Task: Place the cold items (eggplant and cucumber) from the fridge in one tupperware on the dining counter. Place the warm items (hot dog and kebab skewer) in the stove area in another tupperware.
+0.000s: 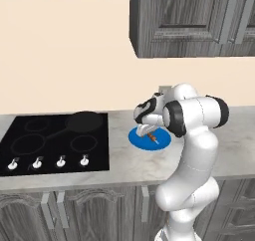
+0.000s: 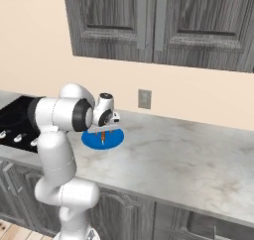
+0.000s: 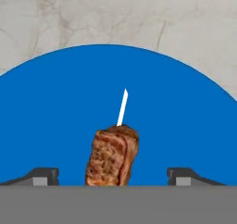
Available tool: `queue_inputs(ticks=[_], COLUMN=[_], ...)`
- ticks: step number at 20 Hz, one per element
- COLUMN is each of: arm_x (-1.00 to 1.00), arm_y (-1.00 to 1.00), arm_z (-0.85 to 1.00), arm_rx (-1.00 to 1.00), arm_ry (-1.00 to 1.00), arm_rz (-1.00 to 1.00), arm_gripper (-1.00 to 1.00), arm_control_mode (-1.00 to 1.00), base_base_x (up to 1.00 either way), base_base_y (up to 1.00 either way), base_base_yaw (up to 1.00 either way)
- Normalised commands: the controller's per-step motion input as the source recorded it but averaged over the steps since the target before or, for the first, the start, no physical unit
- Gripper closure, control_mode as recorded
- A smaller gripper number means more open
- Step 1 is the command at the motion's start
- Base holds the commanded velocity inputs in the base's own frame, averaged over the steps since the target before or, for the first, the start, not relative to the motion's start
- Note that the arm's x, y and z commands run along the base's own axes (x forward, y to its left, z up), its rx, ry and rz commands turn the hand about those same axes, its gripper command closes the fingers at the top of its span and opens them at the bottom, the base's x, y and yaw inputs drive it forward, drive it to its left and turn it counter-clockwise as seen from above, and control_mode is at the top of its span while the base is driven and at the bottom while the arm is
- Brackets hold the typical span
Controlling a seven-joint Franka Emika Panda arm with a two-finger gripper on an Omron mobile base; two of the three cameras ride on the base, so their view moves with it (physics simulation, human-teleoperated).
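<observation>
A kebab skewer point(image 3: 112, 156), a brown chunk of meat on a white stick, lies on a round blue plate point(image 3: 55, 102) on the grey counter, right of the stove. My gripper point(image 3: 112, 177) hangs low over the plate, pointing down. It is open, with one dark fingertip point(image 3: 44, 176) on each side of the meat and a gap between each tip and it. From the base, the gripper point(image 1: 147, 131) sits just above the plate point(image 1: 149, 141), and the skewer point(image 2: 102, 135) shows under the hand point(image 2: 103, 131).
A black cooktop point(image 1: 55, 140) with several knobs lies left of the plate, with a dark round pan point(image 1: 84, 119) on its back right burner. Grey wall cabinets point(image 2: 149, 26) hang overhead. An outlet point(image 2: 144, 98) is on the wall behind. The marble counter point(image 2: 188, 159) stretches to the right.
</observation>
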Motion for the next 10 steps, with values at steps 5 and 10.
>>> queue_inputs(ticks=[5,10], arm_x=[0.19,-0.23], arm_y=[0.06,0.03], arm_z=[-0.56,-0.70], arm_rx=[-0.04,-0.02], arm_ry=[0.00,0.05], arm_rz=[0.00,-0.08], arm_gripper=[1.00,1.00], arm_control_mode=[-1.00,-1.00], base_base_x=[0.00,0.00], base_base_y=[0.00,0.00], base_base_yaw=[0.00,0.00])
